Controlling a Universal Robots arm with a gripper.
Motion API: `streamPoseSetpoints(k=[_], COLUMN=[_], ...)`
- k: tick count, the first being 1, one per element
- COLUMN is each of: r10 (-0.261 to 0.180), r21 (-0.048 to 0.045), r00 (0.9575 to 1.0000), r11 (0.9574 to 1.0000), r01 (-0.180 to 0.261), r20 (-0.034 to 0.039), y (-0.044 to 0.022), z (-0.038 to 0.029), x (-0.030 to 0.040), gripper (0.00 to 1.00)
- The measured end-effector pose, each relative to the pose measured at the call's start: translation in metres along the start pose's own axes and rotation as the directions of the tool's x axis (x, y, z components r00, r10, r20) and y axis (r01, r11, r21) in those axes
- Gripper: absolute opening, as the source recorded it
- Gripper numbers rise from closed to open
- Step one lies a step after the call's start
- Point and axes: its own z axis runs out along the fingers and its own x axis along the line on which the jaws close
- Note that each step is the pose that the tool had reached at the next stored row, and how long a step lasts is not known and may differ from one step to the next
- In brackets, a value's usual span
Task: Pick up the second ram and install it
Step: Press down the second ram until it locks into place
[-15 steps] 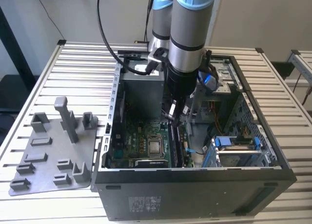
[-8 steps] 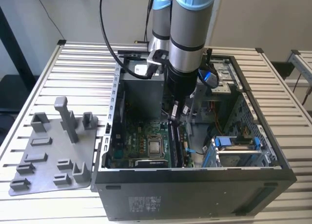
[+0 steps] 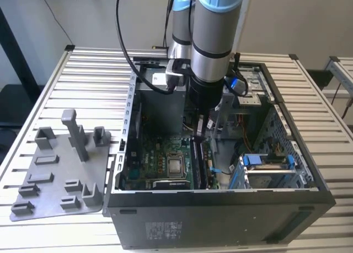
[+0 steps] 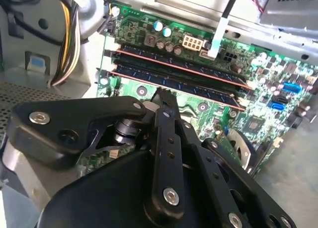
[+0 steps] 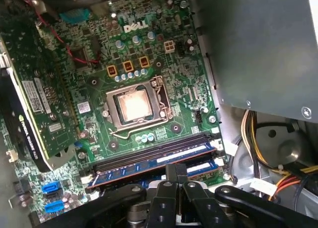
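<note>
Your inventory at this moment, operator.

Computer case (image 3: 220, 220): open, lying on the slatted counter (image 3: 94, 76), its interior facing up.

Motherboard (image 5: 164, 64): green, flat on the case floor. You see a filled processor socket (image 5: 133, 106) near its middle and a graphics card (image 5: 30, 104) standing on edge along one side.

Arm and end effector (image 3: 199, 133): your arm reaches straight down into the case. In the exterior view the end effector sits directly over the memory slots, at the exterior view's right of the socket. In both wrist views its black linkage meets in the middle above the slots; you cannot tell whether the fingertips are closed on anything, since the linkage hides them.

The second ram (image 5: 203, 167): a blue stick with a white label, lying along the slot nearest the end effector, partly hidden beneath the linkage. Whether it is fully seated cannot be told.

Another memory stick (image 5: 154, 161): lies parallel in the slot just beside it, towards the socket.

Grey fixture plate (image 3: 60, 170): rests on the counter at the exterior view's left of the case, carrying upright holders.
</note>
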Motion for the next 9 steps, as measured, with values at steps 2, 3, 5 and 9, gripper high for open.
streamPoseSetpoints(k=[2, 3, 5, 9], r10=[-0.021, -0.031, -0.047, -0.050], r21=[-0.0008, -0.0010, -0.0016, -0.0014], r00=[0.9998, 0.9995, 0.9989, 0.9987], r11=[0.9998, 0.9995, 0.9989, 0.9987], r01=[0.021, 0.031, 0.047, 0.050], r20=[0.0010, 0.0016, 0.0039, 0.0049], y=[0.0000, 0.0000, 0.0000, 0.0000], z=[0.0000, 0.0000, -0.0001, 0.0000], x=[0.0000, 0.0000, 0.0001, 0.0000], gripper=[0.11, 0.11, 0.11, 0.11])
